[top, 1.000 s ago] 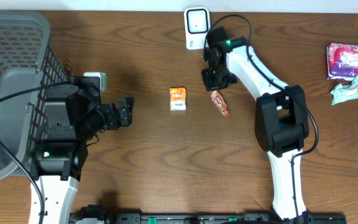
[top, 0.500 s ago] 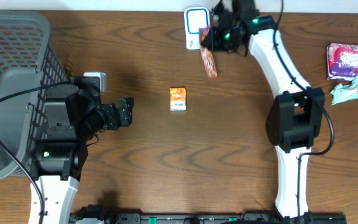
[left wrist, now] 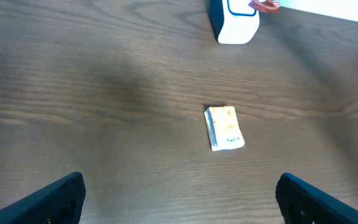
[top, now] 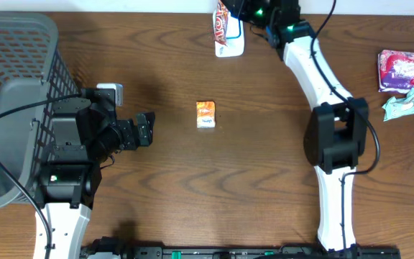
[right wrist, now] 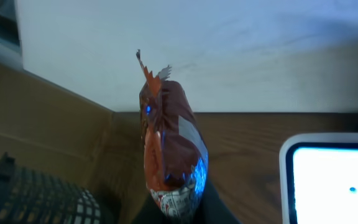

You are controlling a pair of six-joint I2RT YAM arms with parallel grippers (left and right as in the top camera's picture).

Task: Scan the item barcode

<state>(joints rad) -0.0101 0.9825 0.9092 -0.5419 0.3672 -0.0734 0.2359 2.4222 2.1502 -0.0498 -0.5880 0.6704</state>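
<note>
While the orange-red snack packet (right wrist: pixel 169 155) is pinched at its bottom end by the closed right claw (right wrist: pixel 178 208), it is held up beside the white box scanner (top: pixel 230 44). The left claw (top: pixel 146 129) is spread wide, with nothing held in it.

Overhead looks straight down on the desk (top: pixel 157 205). Left wrist looks obliquely across it toward the scanner (left wrist: pixel 236 28) at the far edge; right wrist, close behind the snack packet (right wrist: pixel 169 155), shares that scanner

I hold the orange-red snack packet (right wrist: pixel 169 155) upright by its lower end, crimped seal pointing up and its glossy wrapper creased, just beside the white barcode scanner (top: pixel 230 46), whose window glows bright.
</note>
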